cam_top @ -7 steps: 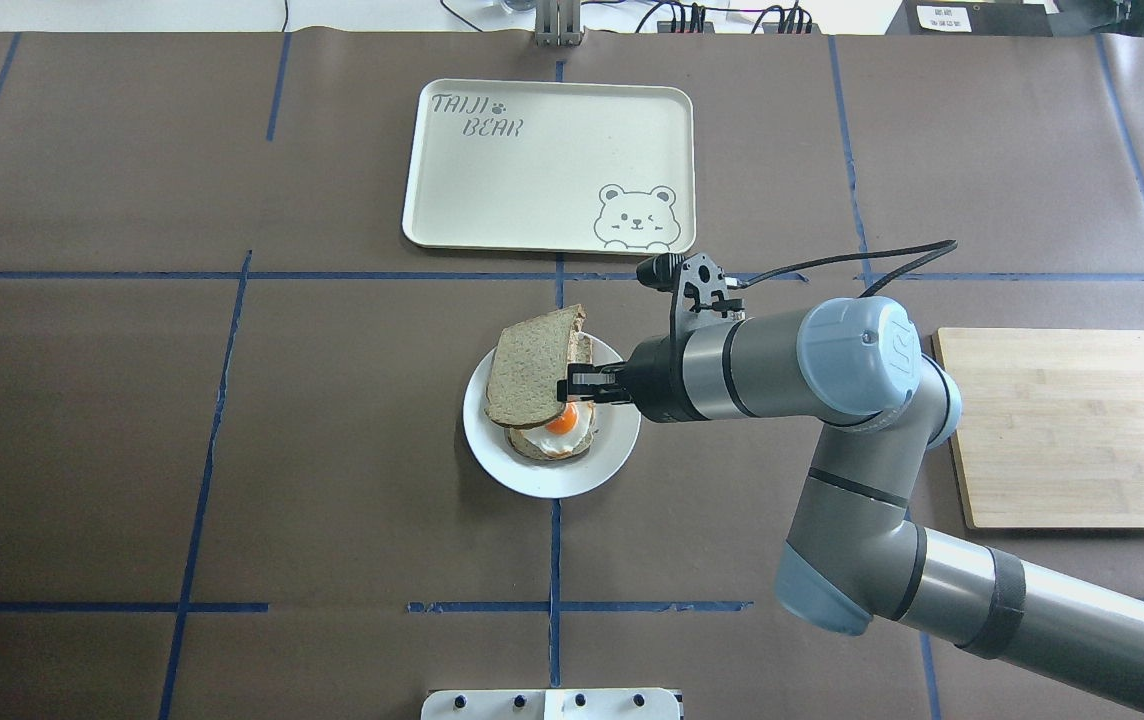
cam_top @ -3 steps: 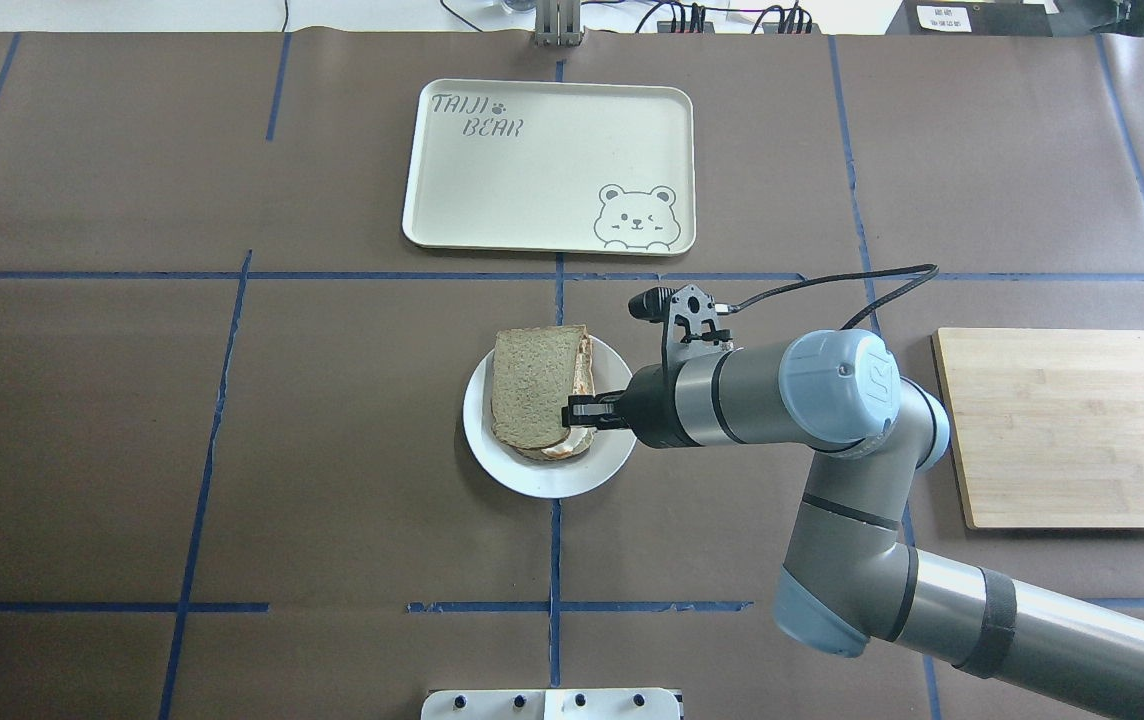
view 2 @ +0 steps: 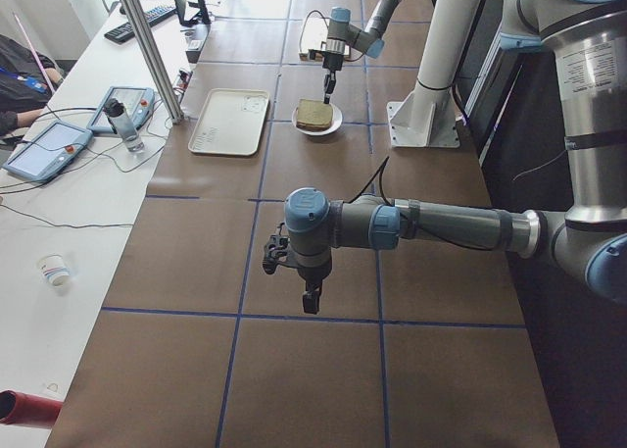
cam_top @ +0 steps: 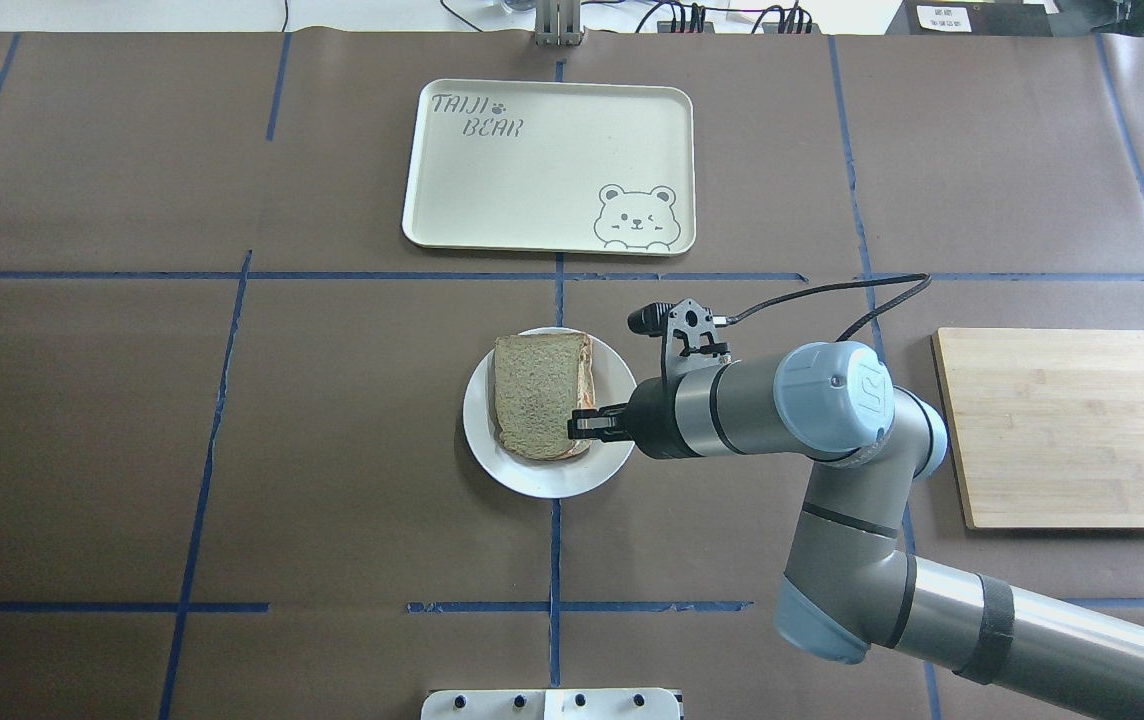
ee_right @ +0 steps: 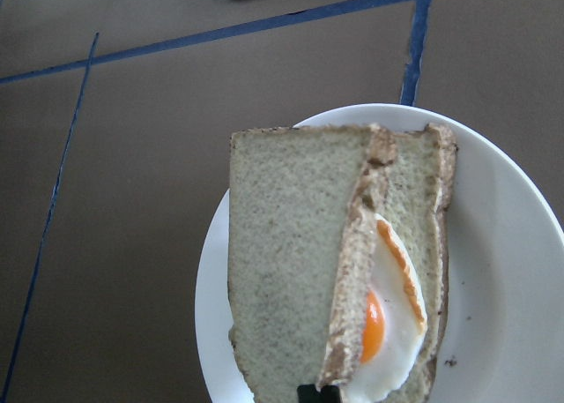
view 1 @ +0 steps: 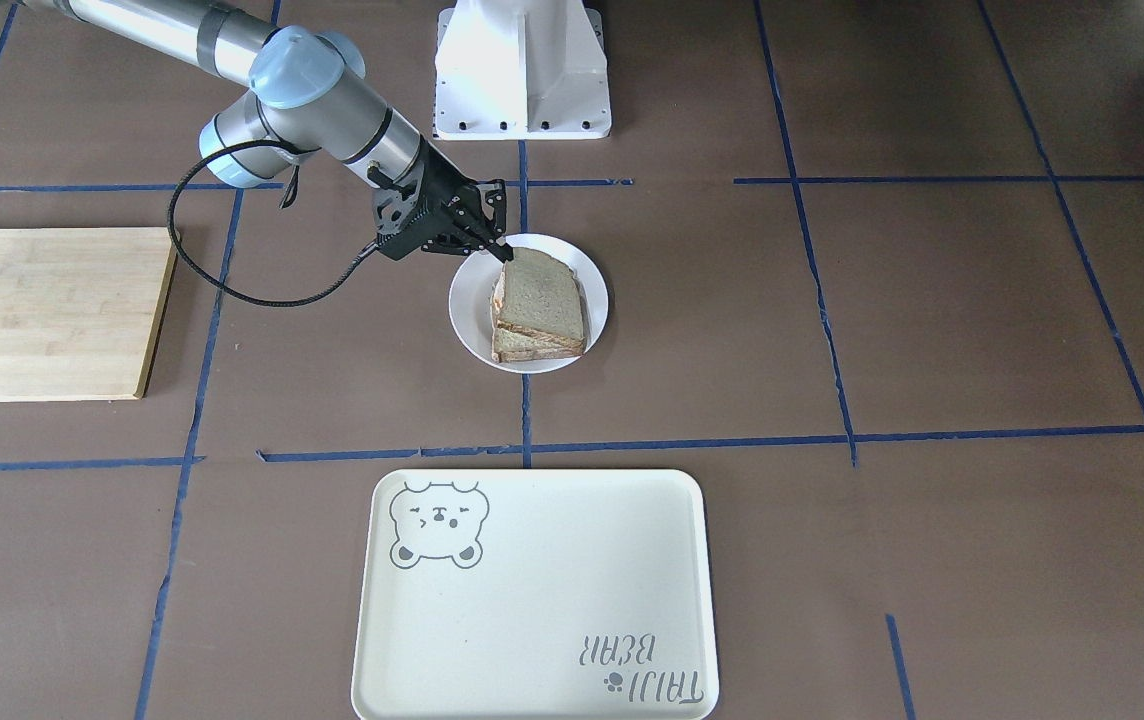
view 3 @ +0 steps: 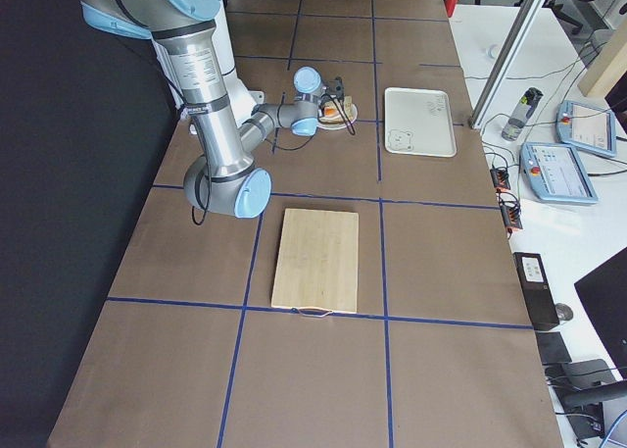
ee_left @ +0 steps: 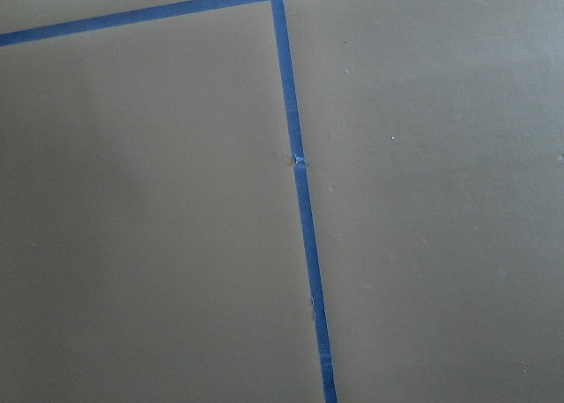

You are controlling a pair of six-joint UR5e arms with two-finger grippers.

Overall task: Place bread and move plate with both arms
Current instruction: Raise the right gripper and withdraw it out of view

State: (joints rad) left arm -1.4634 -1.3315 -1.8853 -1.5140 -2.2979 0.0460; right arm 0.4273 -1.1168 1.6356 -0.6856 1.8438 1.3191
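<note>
Well clear of plate (cam_top: pixel 532 482): tray (cam_top: pixel 532 170), board (cam_top: pixel 1072 425).

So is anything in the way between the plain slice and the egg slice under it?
Nothing visible. The bread lies over the egg slice on the plate, one edge lifted, pinched in the right claw.

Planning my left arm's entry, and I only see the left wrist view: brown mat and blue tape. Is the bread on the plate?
Observer: Yes, the bread rests on the egg slice on the plate, and the right tool seems to be pinching one edge.
Operator: Where is my left tool relative to that plate?
Observer: The exterior left view shows the left tool hanging over bare mat near that camera, with the plate far off toward the other end.
</note>
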